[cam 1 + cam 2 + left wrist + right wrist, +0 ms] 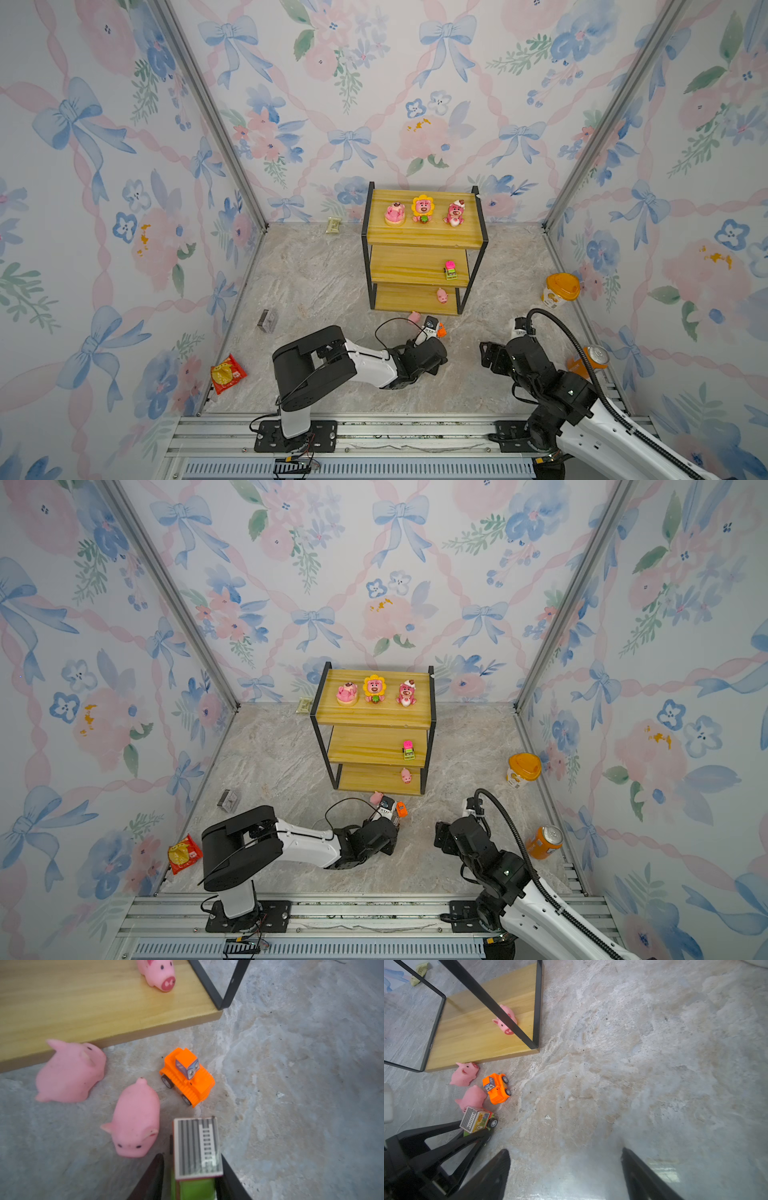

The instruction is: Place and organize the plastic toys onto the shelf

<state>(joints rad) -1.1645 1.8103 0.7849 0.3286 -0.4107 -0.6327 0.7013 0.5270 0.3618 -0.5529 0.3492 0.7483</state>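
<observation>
Since cars seem bound for the shelf (pixel 83 1012) ahead, the left claw (pixel 191 1156) is straddling the red-green truck (pixel 196 1147) on the floor (pixel 291 1084), whether pinching yet I cannot tell; the orange bulldozer (pixel 187 1076) is sitting just beyond, the right claw (pixel 564 1159) idling agape.

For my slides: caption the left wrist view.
Left gripper straddles the red-green car beside two pink pigs and an orange car.

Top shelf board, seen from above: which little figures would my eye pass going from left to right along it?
In a top view: pink bear on a round base → bear with a yellow sunflower ring → bear with a white cap.
</observation>
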